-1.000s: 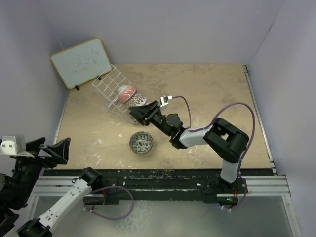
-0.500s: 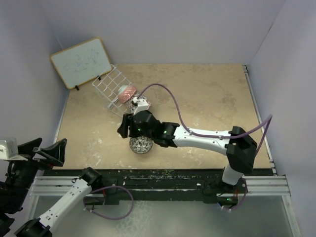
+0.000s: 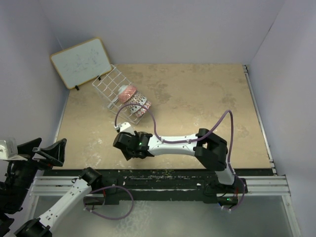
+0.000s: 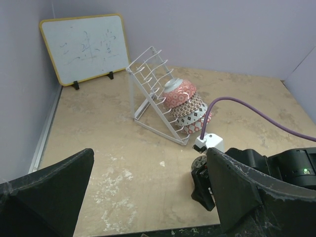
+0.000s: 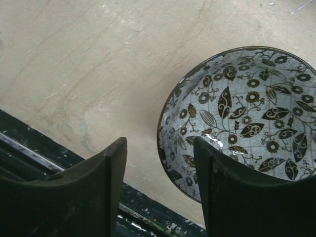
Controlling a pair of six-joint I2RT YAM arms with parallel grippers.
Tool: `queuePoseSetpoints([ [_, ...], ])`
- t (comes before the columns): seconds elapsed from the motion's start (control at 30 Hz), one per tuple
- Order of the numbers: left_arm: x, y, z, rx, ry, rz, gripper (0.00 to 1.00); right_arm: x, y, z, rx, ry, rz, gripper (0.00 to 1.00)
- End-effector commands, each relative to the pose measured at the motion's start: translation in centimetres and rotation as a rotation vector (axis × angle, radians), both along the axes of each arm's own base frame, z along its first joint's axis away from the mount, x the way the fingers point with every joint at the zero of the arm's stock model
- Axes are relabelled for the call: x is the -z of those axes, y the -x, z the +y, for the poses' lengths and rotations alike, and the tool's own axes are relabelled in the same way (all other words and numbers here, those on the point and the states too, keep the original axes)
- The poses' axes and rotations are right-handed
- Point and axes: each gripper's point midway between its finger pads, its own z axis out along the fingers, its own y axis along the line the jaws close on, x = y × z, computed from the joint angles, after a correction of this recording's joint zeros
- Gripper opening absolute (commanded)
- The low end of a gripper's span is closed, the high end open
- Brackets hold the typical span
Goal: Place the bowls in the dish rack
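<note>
A white wire dish rack [image 3: 109,85] stands tilted at the back left and holds four bowls [image 3: 134,98] stacked on edge; rack [image 4: 148,81] and bowls [image 4: 185,106] also show in the left wrist view. A loose bowl [image 5: 247,108] with a dark grey flower pattern sits on the table near the front edge. My right gripper [image 5: 160,182] is open and straddles its left rim, one finger over the inside, one outside. In the top view the right gripper [image 3: 126,146] covers that bowl. My left gripper [image 4: 148,197] is open and empty at the front left.
A wood-framed whiteboard [image 3: 81,62] leans against the back left wall behind the rack. The black front rail [image 5: 29,153] lies close under my right gripper. The right arm [image 3: 173,144] stretches along the table's front edge, its purple cable [image 4: 247,106] arching above.
My right arm has swung from the rack down to the loose bowl by the front edge, and now covers it. The left arm has hardly moved.
</note>
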Motion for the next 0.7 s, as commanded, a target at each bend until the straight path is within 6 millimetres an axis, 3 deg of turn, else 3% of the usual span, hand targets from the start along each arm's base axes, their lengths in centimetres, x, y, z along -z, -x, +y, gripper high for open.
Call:
queuePoseSetpoints([
  [0.0, -0.5, -0.5, 0.0, -0.009, -0.007, -0.004, 0.99, -2.5, -1.2, -0.2, 0.019, 0.013, -0.07, 0.56],
  [0.37, -0.2, -0.5, 0.1, -0.014, -0.012, 0.002, 0.99, -1.3, -1.7, 0.1, 0.007, 0.064, -0.084, 0.51],
  [0.53, -0.3, -0.4, 0.2, -0.017, -0.011, -0.001, 0.99, -1.0, -1.8, -0.2, 0.016, 0.081, -0.09, 0.34],
  [0.67, -0.3, -0.5, 0.1, -0.015, -0.009, -0.002, 0.99, -1.6, -2.0, -0.5, 0.038, 0.07, -0.101, 0.1],
])
